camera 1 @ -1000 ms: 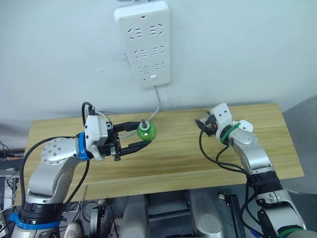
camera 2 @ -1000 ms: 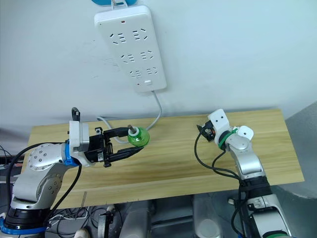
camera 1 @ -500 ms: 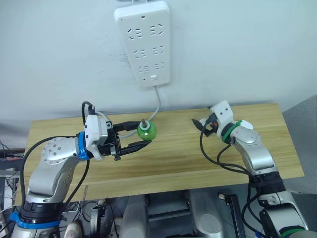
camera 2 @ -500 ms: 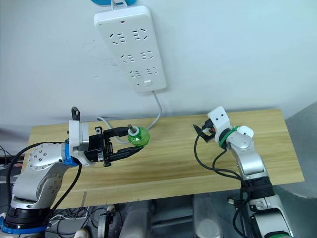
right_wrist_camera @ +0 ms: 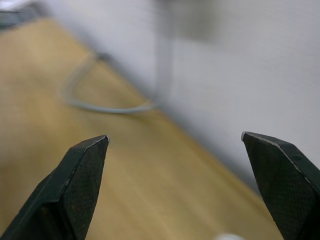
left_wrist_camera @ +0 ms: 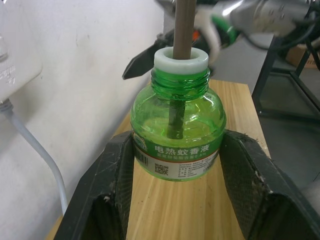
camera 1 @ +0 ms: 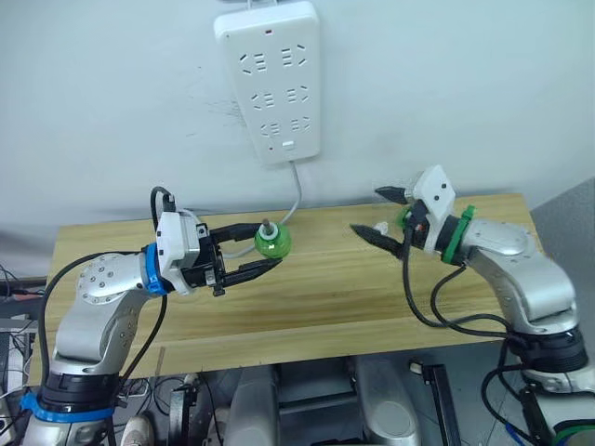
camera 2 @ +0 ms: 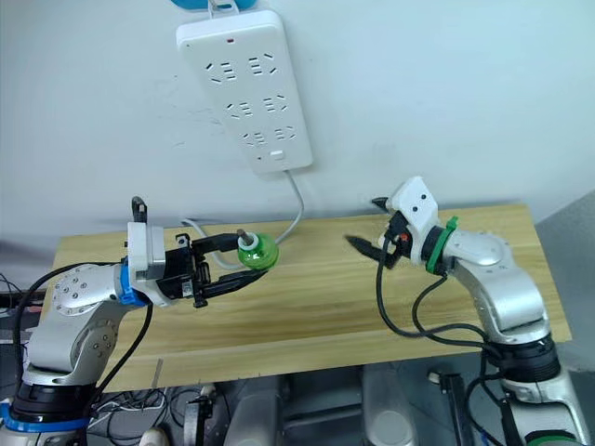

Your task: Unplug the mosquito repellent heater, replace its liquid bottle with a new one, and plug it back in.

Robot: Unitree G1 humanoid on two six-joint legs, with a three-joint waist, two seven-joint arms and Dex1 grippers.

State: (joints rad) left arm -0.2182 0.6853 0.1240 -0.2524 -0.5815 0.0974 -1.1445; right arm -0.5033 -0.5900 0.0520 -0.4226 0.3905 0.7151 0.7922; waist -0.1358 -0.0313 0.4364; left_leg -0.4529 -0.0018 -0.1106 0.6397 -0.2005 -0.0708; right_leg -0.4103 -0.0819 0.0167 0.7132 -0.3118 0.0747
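The left gripper (camera 1: 249, 251) is holding the green bottle (camera 1: 273, 242) over the table (camera 1: 307, 293), below the power strip (camera 1: 275, 79) on the wall. In the left wrist view its two black fingers (left_wrist_camera: 116, 175) are pressing on both sides of the bottle body. The bottle has no cap, only a white collar and a brown wick coming out, so I judge it as the old one, already taken out of the heater.

What has changed in the last sec.: the right gripper (camera 1: 386, 216) was low over the table and nearly closed, and now it is lifted and turned toward the bottle. Its fingers are wide apart with nothing between them; the right wrist view is showing the tips (right_wrist_camera: 80, 165) far from each other, with the cable (right_wrist_camera: 107, 107) of the strip blurred behind. The left arm and the bottle are at almost the same place as before.

Something small, white and green, is lying on the table just under the right wrist, approx. right of the bottle. I cannot tell if it is the heater or the new bottle. Probably the right arm is preparing to reach for a next thing, and the strip has no heater plugged in.
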